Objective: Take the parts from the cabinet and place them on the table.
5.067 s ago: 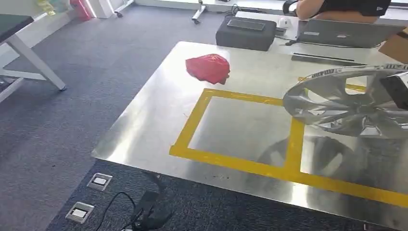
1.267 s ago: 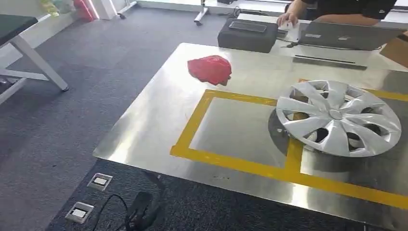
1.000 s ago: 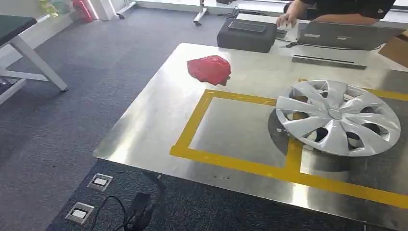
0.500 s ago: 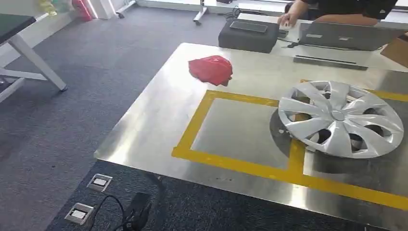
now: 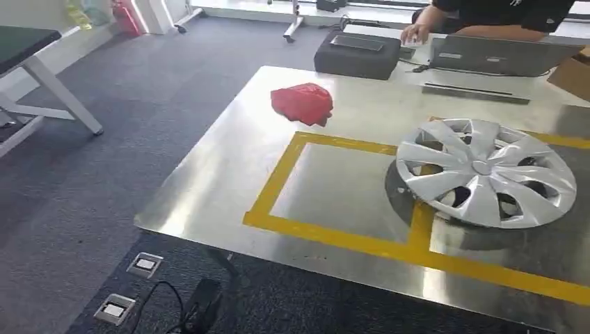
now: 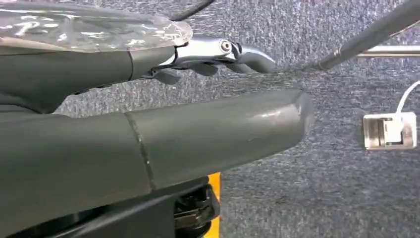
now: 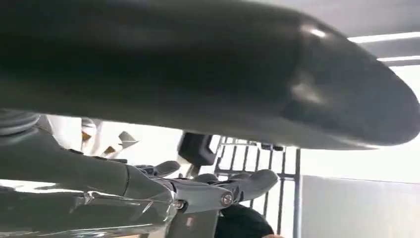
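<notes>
Steel table, both hands loosely extended, empty.

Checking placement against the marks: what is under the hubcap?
The hubcap rests on the steel table, covering part of the yellow tape. Through its openings, little shows; the rest is hidden.

Head view: high, facing forward and down across the steel table, carpet floor at frame left. Left wrist view: close behind left hand, facing the same carpet. Right wrist view: close behind right hand, facing upward toward bright windows.
</notes>
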Available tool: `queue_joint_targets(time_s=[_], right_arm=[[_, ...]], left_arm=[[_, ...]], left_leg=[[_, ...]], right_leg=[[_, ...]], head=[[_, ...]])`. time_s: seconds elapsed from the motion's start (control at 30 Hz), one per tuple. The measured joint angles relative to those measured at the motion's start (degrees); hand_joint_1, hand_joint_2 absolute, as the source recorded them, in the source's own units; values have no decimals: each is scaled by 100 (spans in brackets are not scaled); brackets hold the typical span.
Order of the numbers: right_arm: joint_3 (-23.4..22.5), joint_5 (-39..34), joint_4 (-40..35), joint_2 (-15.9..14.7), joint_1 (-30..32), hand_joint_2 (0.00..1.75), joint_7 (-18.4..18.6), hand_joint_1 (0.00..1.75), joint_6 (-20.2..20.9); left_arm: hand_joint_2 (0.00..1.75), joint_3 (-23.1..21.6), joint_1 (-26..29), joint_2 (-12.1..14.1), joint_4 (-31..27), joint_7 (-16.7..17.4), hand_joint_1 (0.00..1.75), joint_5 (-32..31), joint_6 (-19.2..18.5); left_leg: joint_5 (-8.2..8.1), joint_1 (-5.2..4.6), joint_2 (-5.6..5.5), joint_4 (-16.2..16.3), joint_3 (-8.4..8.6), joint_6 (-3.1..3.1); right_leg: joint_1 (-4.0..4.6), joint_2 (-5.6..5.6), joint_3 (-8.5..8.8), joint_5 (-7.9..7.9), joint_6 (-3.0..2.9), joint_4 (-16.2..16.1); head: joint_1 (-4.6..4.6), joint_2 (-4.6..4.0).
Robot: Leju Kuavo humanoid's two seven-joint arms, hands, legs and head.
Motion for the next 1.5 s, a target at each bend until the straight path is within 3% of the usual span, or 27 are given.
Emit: queue_joint_targets(time_s=[0.07,0.13,0.2,0.23,0.27,0.3,0.37,0.4,0.43,0.57,0.63,0.67,0.73,0.8,0.9,0.93,0.97,1.07,1.1,1.17,1.23,1.27,1.33,1.4,1.43,1.47,1.5], right_arm=[[2,0,-57,40,0,0,4,0,9],[4,4,-123,64,-29,0,18,0,28],[7,9,-181,120,-36,0,20,0,59],[9,9,-199,155,-36,0,20,0,61],[13,9,-208,186,-36,0,22,0,66],[18,11,-225,192,-36,0,31,0,68],[20,28,-278,197,-64,0,37,0,79],[22,44,-302,199,-87,0,37,0,85],[24,57,-324,208,-104,0,39,0,87],[39,85,-387,223,-124,0,46,0,92],[35,87,-396,227,-130,0,44,0,90],[35,87,-398,227,-127,0,44,0,83],[35,96,-411,232,-91,0,46,0,70],[35,129,-428,234,-71,0,51,0,50],[31,192,-470,234,-65,0,53,0,5],[26,212,-485,238,-68,0,53,0,-11],[20,234,-507,241,-52,0,53,0,-22],[4,293,-553,251,-5,0,55,0,-61],[7,293,-564,258,5,0,52,0,-61],[4,293,-590,262,10,0,55,0,-61],[4,295,-617,267,14,0,55,0,-61],[4,295,-619,269,21,0,55,0,-61],[4,293,-627,280,38,0,55,0,-61],[2,295,-632,282,38,0,55,0,-61],[2,295,-643,284,39,0,55,0,-61],[-4,297,-669,284,38,0,55,0,-61],[-4,308,-678,289,34,0,59,0,-61]], left_arm=[[0,-11,11,13,0,0,0,2,11],[0,-17,13,13,0,0,0,2,24],[0,-55,11,13,0,0,0,2,42],[0,-63,12,11,0,0,0,2,44],[0,-65,12,11,0,0,0,7,48],[0,-63,13,11,0,0,0,15,50],[0,-63,14,11,0,0,0,17,55],[0,-66,10,13,0,0,0,17,55],[0,-63,-2,26,0,-7,0,18,57],[0,-65,9,15,0,-17,0,15,59],[0,-65,3,13,0,-15,0,13,59],[0,-65,1,13,0,-15,0,13,59],[0,-66,4,4,0,-13,0,-4,59],[0,-65,6,0,0,-9,0,-9,57],[0,-65,4,-4,0,4,0,-28,50],[0,-65,2,2,0,7,0,-41,48],[0,-65,0,-2,0,7,0,-46,46],[0,-65,1,2,0,9,0,-52,44],[0,-65,2,15,0,9,0,-52,44],[0,-66,1,15,0,9,0,-52,44],[0,-68,-1,13,0,11,0,-52,42],[0,-68,-1,13,0,11,0,-52,44],[0,-68,-1,15,0,11,0,-52,42],[0,-68,-8,15,0,11,0,-52,44],[0,-68,-18,18,0,11,0,-52,42],[0,-68,-36,35,0,11,0,-52,44],[0,-68,-43,35,0,11,0,-50,44]], left_leg=[[39,14,-6,-5,-36,-66],[-451,34,57,449,-236,-116],[-1075,37,69,1388,-557,-142],[-1264,37,71,1789,-667,-146],[-1283,35,71,1935,-653,-135],[-1182,28,71,1822,-510,-111],[-806,-6,71,928,117,-19],[-707,-41,71,394,489,55],[-779,-72,73,18,756,108],[-610,-92,98,-152,690,193],[-482,-55,125,-235,643,239],[-440,-54,139,-234,582,285],[-343,-57,148,-223,450,274],[-253,-51,154,-192,304,254],[-178,-26,153,-49,87,184],[-157,-31,150,1,28,150],[-126,-51,148,48,-16,108],[4,-60,142,32,-40,17],[-22,-49,136,53,-82,-18],[-597,-25,135,525,-285,-89],[-1237,-7,136,1515,-585,-138],[-1352,-5,136,1877,-659,-142],[-1102,-8,135,1891,-458,-109],[-721,-18,133,1027,166,-30],[-676,-39,128,440,579,33],[-815,-79,129,-64,881,83],[-801,-83,123,-165,902,86]], right_leg=[[-20,-22,-86,64,-111,-6],[-5,-44,-167,149,-224,1],[27,-63,-296,231,-295,5],[52,-73,-367,278,-314,6],[72,-74,-430,323,-321,9],[91,-76,-487,367,-322,11],[125,-75,-578,445,-317,11],[129,-73,-605,480,-314,11],[146,-75,-635,509,-294,16],[145,-87,-652,684,-147,-47],[120,-85,-772,324,-109,189],[107,-85,-889,-13,-93,558],[91,-86,-1135,-576,-46,1534],[64,-87,-1065,-503,-2,1821],[4,-92,-151,65,40,572],[0,-94,73,-146,71,99],[57,-55,187,-145,17,-69],[68,-53,61,-63,-101,3],[28,-76,-17,0,-182,-20],[27,-98,-130,106,-292,-17],[41,-99,-299,229,-308,-10],[52,-99,-379,287,-311,-9],[68,-98,-531,404,-301,-5],[87,-89,-648,502,-281,-5],[89,-83,-674,546,-264,-4],[124,-84,-715,581,-239,3],[102,-99,-711,653,-204,-22]], head=[[-7,0],[-42,0],[-79,0],[-83,0],[-83,0],[-85,0],[-90,0],[-92,0],[-92,0],[-94,0],[-70,0],[-46,0],[-39,0],[-33,0],[-31,0],[-29,0],[-26,0],[-64,0],[-46,0],[-79,0],[-96,0],[-105,0],[-109,0],[-124,0],[-131,0],[-138,0],[-127,0]])
